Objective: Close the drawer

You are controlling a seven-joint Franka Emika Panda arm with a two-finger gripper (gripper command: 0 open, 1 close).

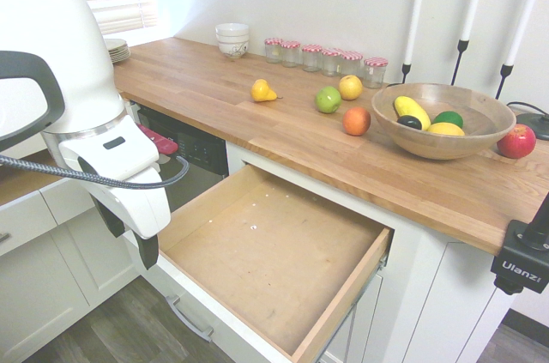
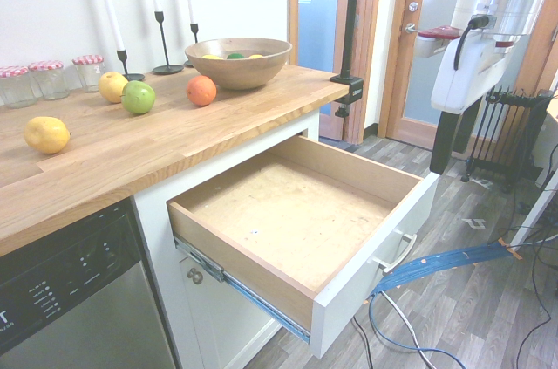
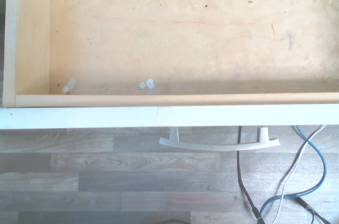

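The drawer [image 1: 266,251] stands pulled far out from under the wooden countertop, and its light plywood bottom [image 2: 296,212] holds nothing but a few small white specks [image 3: 145,83]. Its white front panel [image 2: 375,256] carries a slim bar handle [image 2: 397,256], which also shows in the first exterior view as the handle [image 1: 190,318]. My gripper [image 1: 129,238] hangs in front of the drawer, outside the front panel and above it, touching nothing. Its dark fingers [image 1: 147,253] point down and stand apart with nothing between them. In the wrist view I look straight down on the panel's top edge [image 3: 159,117] and the handle [image 3: 220,143].
On the countertop [image 1: 257,131] lie loose fruit, a wooden bowl [image 1: 442,118] of fruit, jars [image 1: 326,58] and candlesticks. A dishwasher [image 2: 70,299] sits beside the drawer. Blue and white cables [image 2: 436,269] run over the wood floor, and a radiator [image 2: 497,138] stands behind the arm.
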